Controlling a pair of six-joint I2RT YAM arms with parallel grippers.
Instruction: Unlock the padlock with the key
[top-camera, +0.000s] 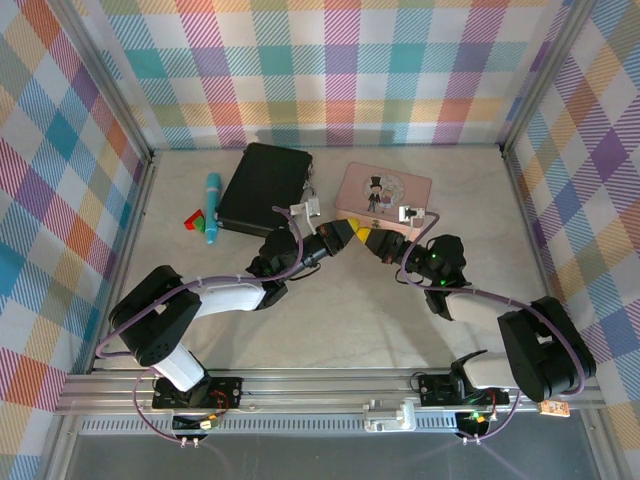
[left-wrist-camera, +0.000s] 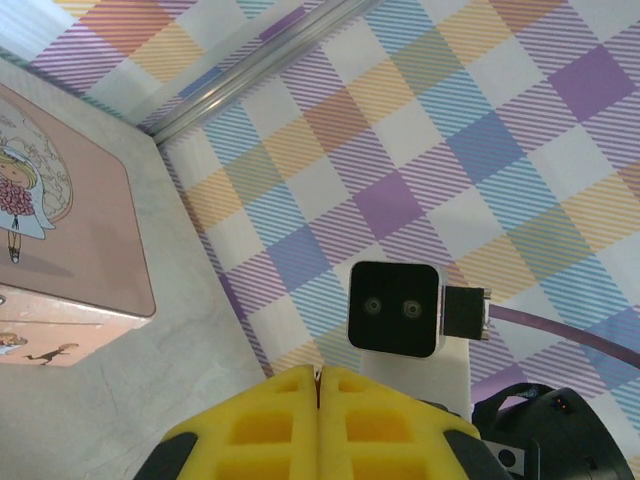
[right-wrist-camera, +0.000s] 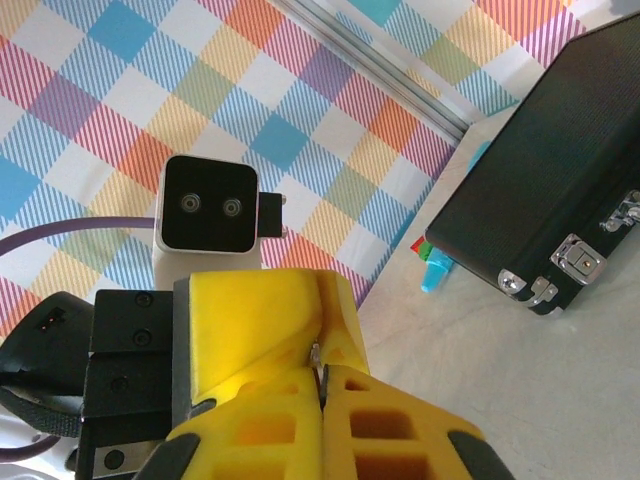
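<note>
The left gripper (top-camera: 345, 233) and the right gripper (top-camera: 372, 240) meet tip to tip in the middle of the table (top-camera: 330, 320), with a small metal piece between them. Just behind them stand the black case (top-camera: 262, 185) and the pink tin (top-camera: 385, 192), with a narrow gap between. A teal pen (top-camera: 212, 205) lies left of the case. The front of the table and the right back corner are bare. Plaid walls (top-camera: 320, 70) close three sides.

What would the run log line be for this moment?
left gripper: shut | right gripper: shut | pose: tip to tip beside pink tin | between tips: small metal piece, too small to identify
</note>
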